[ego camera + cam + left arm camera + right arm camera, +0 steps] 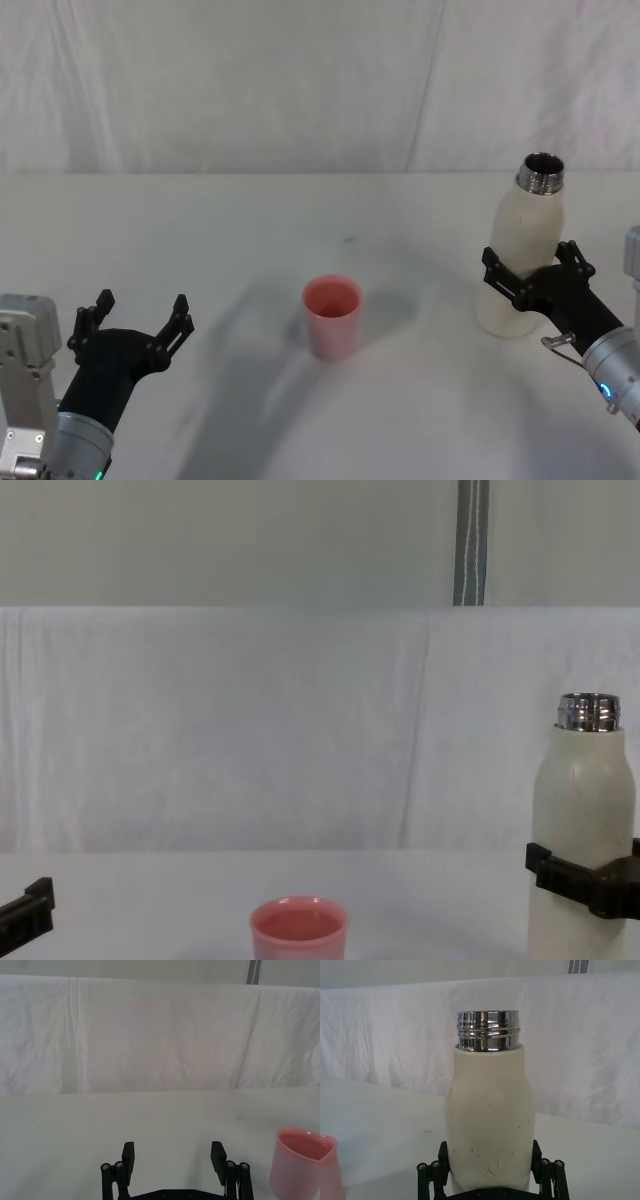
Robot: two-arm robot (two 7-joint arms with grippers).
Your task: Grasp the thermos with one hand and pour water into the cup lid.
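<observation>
The thermos [525,250] stands upright on the right side of the white table, its steel neck [489,1030] uncapped. My right gripper [530,256] reaches in around its lower body. Its black fingers [444,1152] flank both sides at full spread, as wide as the open left gripper, and the bottle fills the gap. The pink cup lid [332,315] stands upright at the table's middle, to the left of the thermos and apart from it. My left gripper [140,305] hangs open with nothing between its fingers at the near left, well short of the cup lid [295,1165].
A white cloth covers the table [250,230] and hangs as a backdrop behind it. A metal pole [471,540] rises behind the backdrop. Bare tabletop lies between the cup lid and each gripper.
</observation>
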